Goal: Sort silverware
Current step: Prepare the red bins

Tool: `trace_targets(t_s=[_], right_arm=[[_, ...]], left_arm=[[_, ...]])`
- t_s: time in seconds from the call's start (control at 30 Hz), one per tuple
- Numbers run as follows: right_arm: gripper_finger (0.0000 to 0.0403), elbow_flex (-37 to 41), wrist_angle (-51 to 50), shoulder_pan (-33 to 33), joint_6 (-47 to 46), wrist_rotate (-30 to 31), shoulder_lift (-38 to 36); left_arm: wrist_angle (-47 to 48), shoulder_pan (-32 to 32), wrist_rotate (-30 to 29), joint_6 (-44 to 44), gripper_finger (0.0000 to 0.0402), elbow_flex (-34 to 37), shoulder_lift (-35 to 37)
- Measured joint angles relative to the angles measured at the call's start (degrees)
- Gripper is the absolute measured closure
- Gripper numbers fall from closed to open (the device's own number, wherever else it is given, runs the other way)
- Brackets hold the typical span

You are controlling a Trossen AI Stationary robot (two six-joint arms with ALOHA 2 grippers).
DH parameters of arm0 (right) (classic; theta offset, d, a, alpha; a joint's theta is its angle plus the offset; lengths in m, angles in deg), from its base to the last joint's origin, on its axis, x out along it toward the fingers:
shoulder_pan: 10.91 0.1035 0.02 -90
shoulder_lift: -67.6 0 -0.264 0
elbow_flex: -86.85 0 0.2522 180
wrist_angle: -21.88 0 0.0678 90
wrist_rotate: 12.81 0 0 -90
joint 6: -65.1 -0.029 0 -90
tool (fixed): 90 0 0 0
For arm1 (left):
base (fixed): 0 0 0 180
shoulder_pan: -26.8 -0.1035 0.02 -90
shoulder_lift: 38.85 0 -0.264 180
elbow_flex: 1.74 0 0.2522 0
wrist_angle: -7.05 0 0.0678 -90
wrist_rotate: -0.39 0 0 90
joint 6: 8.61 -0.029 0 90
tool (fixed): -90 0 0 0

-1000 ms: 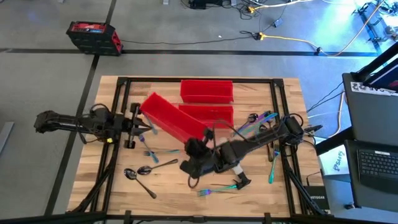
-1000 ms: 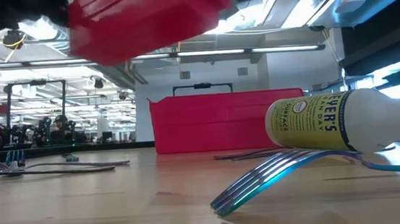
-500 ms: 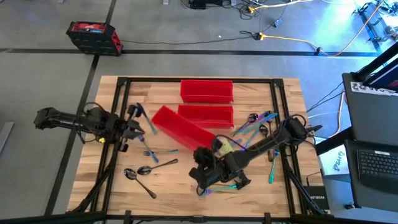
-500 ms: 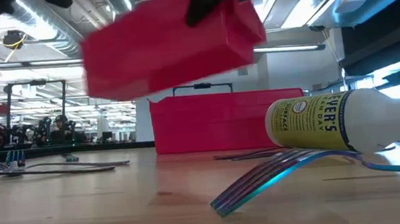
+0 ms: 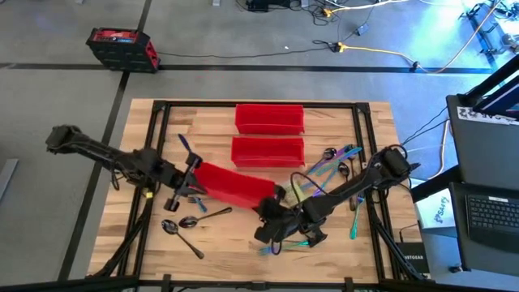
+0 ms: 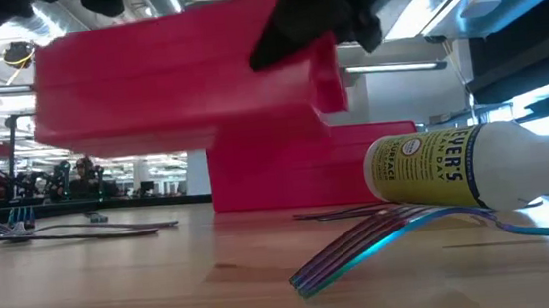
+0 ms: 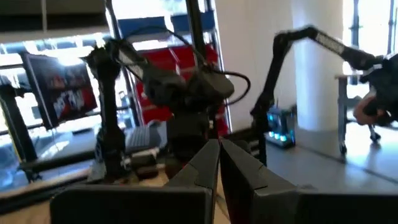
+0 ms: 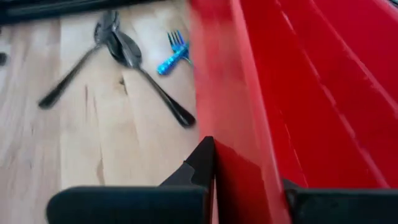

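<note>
A long red bin (image 5: 235,185) hangs in the air over the table's near middle, carried by my right gripper alone. My left gripper (image 5: 195,168) is shut above its left end, and my right gripper (image 5: 276,209) is shut at its right end. In the low view the red bin (image 6: 169,83) floats roughly level above the table. Silverware lies flat on the wood: two dark spoons (image 5: 182,223), a blue fork (image 5: 195,199), iridescent forks (image 5: 284,243), and a cluster (image 5: 328,162) by the right arm. My left gripper is shut above the bin's left end (image 7: 225,190), coming level from the table's left; its fingers (image 7: 205,162) hold nothing. My right gripper pinches the bin's near long wall (image 8: 214,146) at its right end. One finger (image 8: 202,165) is outside and one inside. It comes slanting from the right, along the wall. The bin is lifted clear.
Two more red bins (image 5: 269,118) (image 5: 268,150) stand at the far middle. A spray bottle (image 6: 455,168) lies on its side by the right arm, over a curved fork (image 6: 392,238). Black frame bars (image 5: 150,146) run along the table's left and right sides.
The red bin has travelled toward the table's near edge and come down, and it has levelled out from a tilt. My right gripper has moved with it toward the near edge. My left gripper has followed, moving right and nearer.
</note>
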Motion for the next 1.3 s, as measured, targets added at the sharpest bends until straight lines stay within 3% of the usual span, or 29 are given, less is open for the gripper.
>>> trace_targets(t_s=[0.23,0.63,0.83,0.97,1.17,1.3], right_arm=[[0.0403,0.72,-1.27,1.02,2.83,0.61,0.13],[0.0403,0.73,-1.28,10.02,1.25,-0.18,-0.51],[0.0403,8.79,19.47,11.51,1.18,-6.26,-1.24],[0.0403,15.62,29.3,11.67,0.75,-6.4,-2.26],[0.0403,20.02,29.52,11.61,1.42,-8.9,-6.56],[0.0403,20.24,27.11,11.98,9.89,-13.58,-9.69]], left_arm=[[-0.77,0.02,0.0,-0.65,0.04,-1.52,-2.64],[-0.51,0.0,-1.92,-2.03,0.04,-1.79,-2.61],[-0.63,0.0,-2.96,-2.06,0.04,-1.79,-2.59],[-0.97,0.0,-3.81,-1.89,0.04,-1.79,-2.59],[-1.96,0.0,-4.16,-1.89,0.04,-1.79,-2.59],[-1.87,-0.15,-4.96,-1.85,0.04,-1.79,-2.59]])
